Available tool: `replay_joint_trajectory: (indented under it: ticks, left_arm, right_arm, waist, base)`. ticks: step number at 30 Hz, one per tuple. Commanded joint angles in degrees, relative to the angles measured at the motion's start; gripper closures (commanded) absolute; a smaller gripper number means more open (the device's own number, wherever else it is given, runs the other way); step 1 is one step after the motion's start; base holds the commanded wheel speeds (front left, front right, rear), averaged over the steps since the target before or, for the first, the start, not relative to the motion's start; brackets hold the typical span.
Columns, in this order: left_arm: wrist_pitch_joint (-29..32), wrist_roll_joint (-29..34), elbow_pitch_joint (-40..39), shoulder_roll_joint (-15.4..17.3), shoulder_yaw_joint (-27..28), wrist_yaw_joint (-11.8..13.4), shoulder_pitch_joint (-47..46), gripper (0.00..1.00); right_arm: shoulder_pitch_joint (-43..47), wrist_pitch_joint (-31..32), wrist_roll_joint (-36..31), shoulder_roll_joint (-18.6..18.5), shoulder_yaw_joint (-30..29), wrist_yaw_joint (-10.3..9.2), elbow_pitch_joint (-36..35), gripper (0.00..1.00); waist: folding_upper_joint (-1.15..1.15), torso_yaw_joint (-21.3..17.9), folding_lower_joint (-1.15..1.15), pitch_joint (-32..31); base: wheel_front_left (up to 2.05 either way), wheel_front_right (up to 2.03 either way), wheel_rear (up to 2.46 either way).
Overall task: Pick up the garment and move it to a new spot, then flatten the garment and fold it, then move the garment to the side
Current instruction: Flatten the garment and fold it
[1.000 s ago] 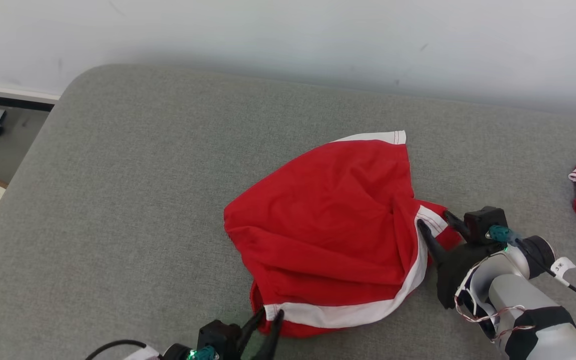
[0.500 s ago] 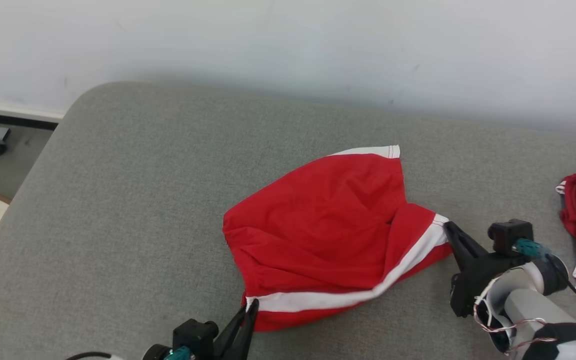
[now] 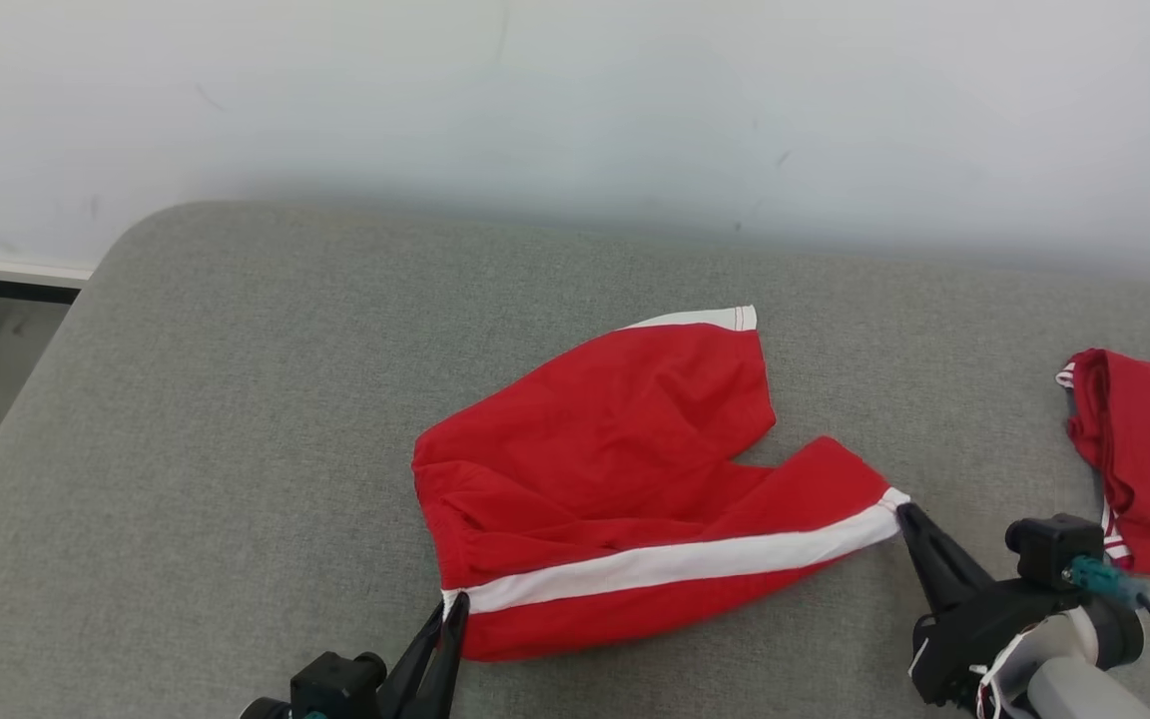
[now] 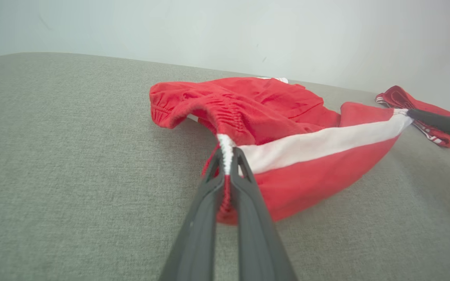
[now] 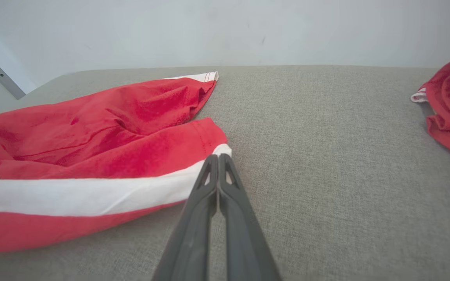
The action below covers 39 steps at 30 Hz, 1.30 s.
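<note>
**Item:** red cloth shorts with a white side stripe (image 3: 615,469), waistband gathered with elastic, legs edged in white.

**Location:** lying on the grey woven-fabric table top (image 3: 236,399), towards its front and right of centre. One leg points to the back wall. The striped side is drawn nearly straight along the front.

**Held by:**
- left tool (image 3: 448,605): clenched on the waistband where the stripe begins, with cloth bunched between its fingers.
- right tool (image 3: 902,511): clenched on the hem corner at the stripe's other end.

**Handling, as I judge it:**
- Thin, light and limp, it will sag and fold wherever it is unsupported and has no stiffness of its own.
- It is not fragile, though a small pinch of cloth could slip out under a hard pull.
- The best holds are the thicker stitched edges, namely the waistband and the hems, taken at two corners so the cloth hangs spread. The present grips suit that.
- The upper layer is rumpled and will need smoothing.

**Markings:** I can read no brand, label or writing on the shorts.

**Also present:** a second folded red garment with white trim (image 3: 1144,449), well apart at the right.
</note>
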Motion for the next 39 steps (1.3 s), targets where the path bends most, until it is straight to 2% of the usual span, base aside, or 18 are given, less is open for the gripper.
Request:
replay_joint_trajectory:
  ticks: [1, 8, 9, 10, 11, 25, 33, 34, 35, 36, 39]
  left_arm:
    - [-0.18, 0.06, 0.17, -0.07, -0.07, 0.13, 0.52, 1.0]
    - [-0.18, 0.23, 4.1, -0.45, -0.49, -0.13, 1.24, 1.0]
    - [-0.18, 0.21, 4.65, -0.55, -0.37, -0.05, 1.38, 1.0]
    - [-0.18, 0.13, 5.28, -0.63, -0.37, -0.03, 1.57, 0.19]
    - [-0.18, 0.21, 5.69, -0.7, -0.44, -0.1, 1.45, 0.0]
    - [-0.18, 0.41, 6.19, -1.67, -1.02, -0.52, 2.37, 0.0]
    - [-0.18, -0.93, 9.57, -2.77, -1.0, -0.85, -0.97, 0.0]
    - [-0.18, -1.12, 9.95, -2.98, -1.19, -0.88, -1.17, 0.0]
    - [-0.18, -1.3, 10.05, -3.12, -1.47, -0.95, -1.49, 0.27]
    - [-0.18, -1.08, 9.85, -3.26, -1.89, -1.04, -2.49, 1.0]
    - [-0.18, -1.73, 10.44, -3.56, -2.27, -1.04, -2.13, 1.0]
  right_arm:
    - [1.4, 0.56, 0.33, 0.56, 0.06, 0.08, -0.62, 1.0]
    - [3.91, 3.58, -0.46, 1.9, -0.1, 0.08, 0.06, 1.0]
    - [4.03, 3.74, -1.16, 1.84, 0.0, 0.08, 0.42, 0.87]
    - [3.89, 3.44, -1.46, 1.87, -0.19, 0.08, 0.49, 0.05]
    - [3.94, 3.4, -1.75, 2.05, -0.4, 0.08, 0.55, 0.0]
    - [5.76, 4.24, -4.43, 1.46, -2.6, 0.08, -0.29, 0.0]
    - [4.03, 5.12, -6.84, 2.85, -2.7, 0.08, 0.72, 0.0]
    - [3.73, 5.29, -7.24, 2.97, -2.55, 0.08, 0.93, 0.61]
    - [3.55, 5.1, -7.48, 3.13, -2.42, 0.08, 1.11, 1.0]
    - [3.47, 4.66, -7.94, 3.49, -2.14, 0.08, 1.45, 1.0]
    - [3.27, 3.77, -7.57, 3.71, -2.32, 0.08, 1.36, 1.0]
  waist:
    - [0.0, -0.28, 0.01, -0.3]
    - [0.0, -0.13, 0.01, -0.62]
    - [0.0, -0.06, 0.01, -0.66]
    - [0.0, 0.02, 0.01, -0.72]
    - [0.0, 0.1, 0.01, -0.75]
    - [0.0, 0.45, 0.01, 0.85]
    - [0.0, 0.81, 0.01, 1.71]
    - [0.0, 0.86, 0.01, 1.79]
    - [0.0, 0.92, 0.01, 1.85]
    - [0.0, 0.99, 0.01, 1.84]
    - [0.0, 1.0, 0.01, 1.45]
  base:
    - [0.0, 0.0, 0.0]
    - [0.0, 0.0, 0.0]
    - [0.0, 0.0, 0.0]
    - [0.0, 0.0, 0.0]
    - [0.0, 0.0, 0.0]
    - [0.0, 0.0, 0.0]
    - [0.0, 0.0, 0.0]
    - [0.0, 0.0, 0.0]
    - [0.0, 0.0, 0.0]
    - [0.0, 0.0, 0.0]
    - [0.0, 0.0, 0.0]
